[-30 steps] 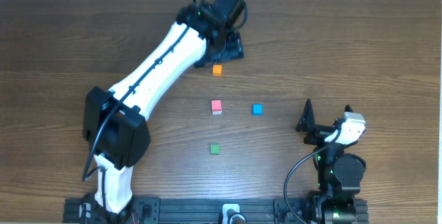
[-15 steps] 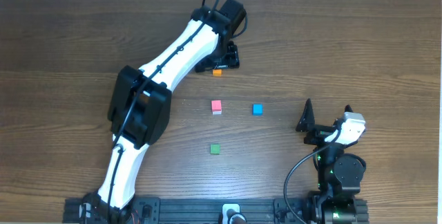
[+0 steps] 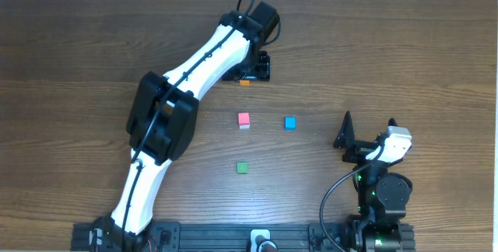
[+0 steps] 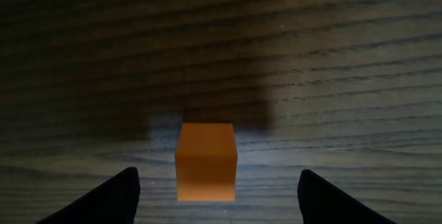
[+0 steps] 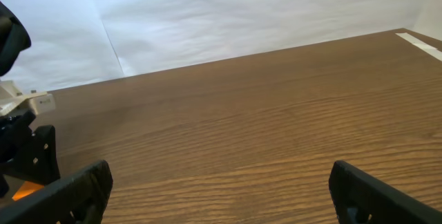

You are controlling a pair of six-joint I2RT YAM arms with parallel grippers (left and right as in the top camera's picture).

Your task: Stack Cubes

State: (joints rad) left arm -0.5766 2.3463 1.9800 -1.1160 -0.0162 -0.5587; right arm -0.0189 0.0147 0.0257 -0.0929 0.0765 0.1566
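Because the orange cube point(image 4: 206, 162) rests on the bench point(image 3: 405, 42) centred between the left arm's parted jaws, on the pink cube's point(image 3: 243, 119) far side, a straight descent should bracket it; the right arm's jaws, also parted, sit well apart from the pink cube.

Your table point(image 3: 405, 42) is wood with a heavy dark grain — smooth, low sheen, no real gloss. The orange cube point(image 4: 206, 162) looks like plain matt plastic with flat, clean faces. Your left arm point(image 3: 206, 54) has smooth white shells with a slight shine and matt black joints. The backdrop point(image 5: 242, 16) looks like white paper — creased.
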